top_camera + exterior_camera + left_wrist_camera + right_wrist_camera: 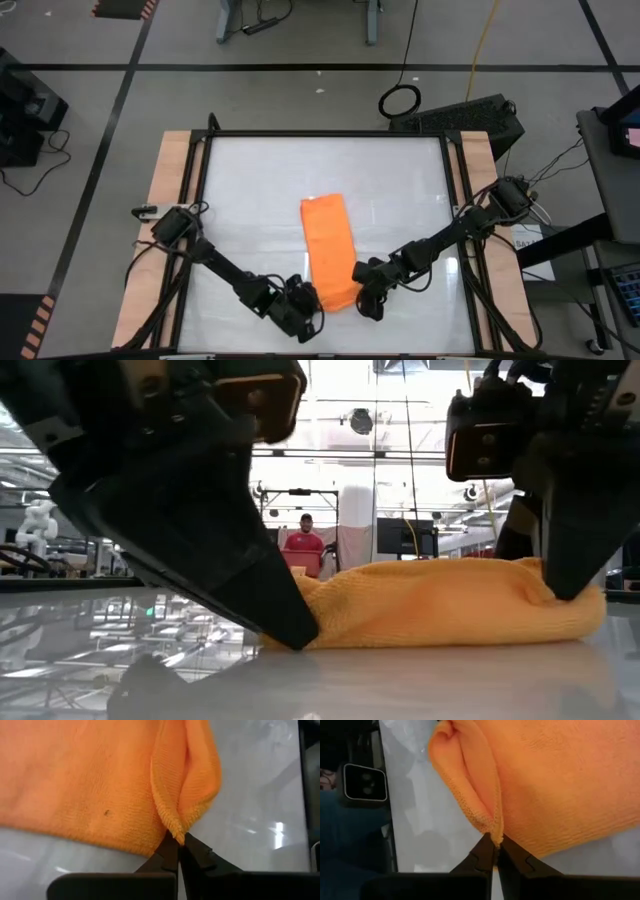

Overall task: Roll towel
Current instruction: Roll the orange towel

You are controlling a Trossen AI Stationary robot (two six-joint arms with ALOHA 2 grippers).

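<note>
The orange towel (327, 248) lies on the white table (250, 200) as a long narrow strip running from far to near. Its near end (450, 605) is bunched into a low hump. My left gripper (306, 314) is shut on the strip's near left corner, and my right gripper (364, 296) is shut on its near right corner. They come in low from the table's left and right sides. The rest of the strip lies flat on the table. My left gripper pinches the hemmed edge of the near left corner (176, 829) at its fingertips (170, 851). It slants down from the left. The corner is drawn up into a narrow fold of more than one layer; the cloth beside it lies on the table. My right gripper pinches the hemmed edge of the near right corner (495, 831) at its fingertips (486, 849). It slants down from the right. The corner stands up as a narrow doubled fold, and the cloth next to it rests on the table.
Wooden rails (170, 200) and a black frame line the table's left and right sides. A small camera box (365, 782) stands at the table's near edge. A black case (470, 118) and a cable loop (400, 100) lie on the floor beyond the far edge. A person (305, 542) stands far off.
</note>
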